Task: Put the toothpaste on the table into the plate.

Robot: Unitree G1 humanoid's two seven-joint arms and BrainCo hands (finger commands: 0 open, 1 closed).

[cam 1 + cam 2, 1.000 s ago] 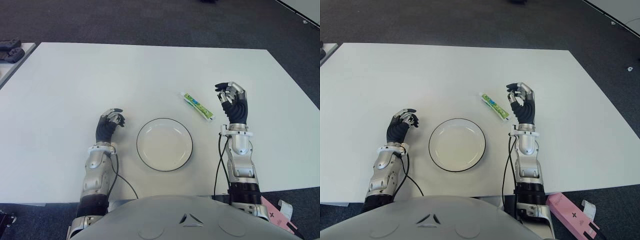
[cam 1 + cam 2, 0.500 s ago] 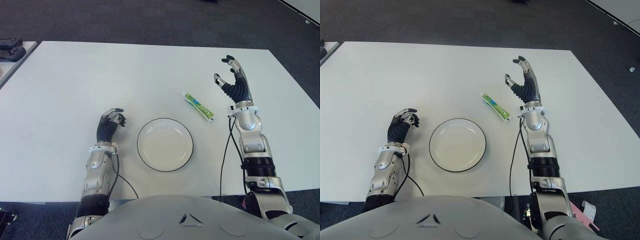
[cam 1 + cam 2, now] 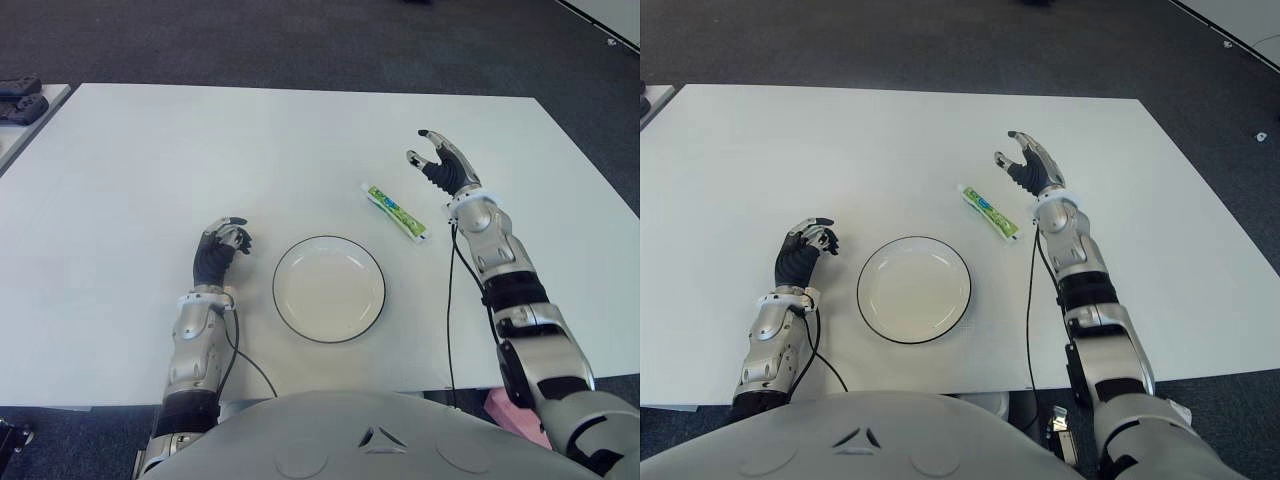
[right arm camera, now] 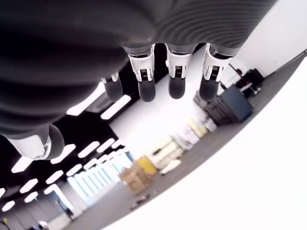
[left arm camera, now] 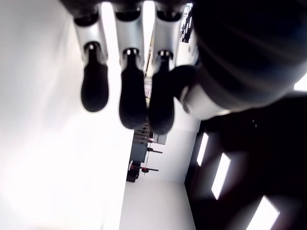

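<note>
A green and white toothpaste tube (image 3: 396, 211) lies flat on the white table (image 3: 300, 140), just right of and behind the white, dark-rimmed plate (image 3: 329, 289). The plate holds nothing. My right hand (image 3: 437, 160) hovers above the table a little right of and beyond the tube, fingers spread and holding nothing; its fingers (image 4: 175, 76) show extended in the right wrist view. My left hand (image 3: 222, 240) shows left of the plate with its fingers (image 5: 132, 91) curled and nothing in them.
Dark carpet lies beyond the table's far edge. A second table corner with dark objects (image 3: 20, 100) shows at far left. A pink box (image 3: 515, 412) sits low beyond the table's front right corner.
My right hand opened from a curled pose, reached forward and tilted left over the table near the tube. The toothpaste, plate and left hand stayed put.
</note>
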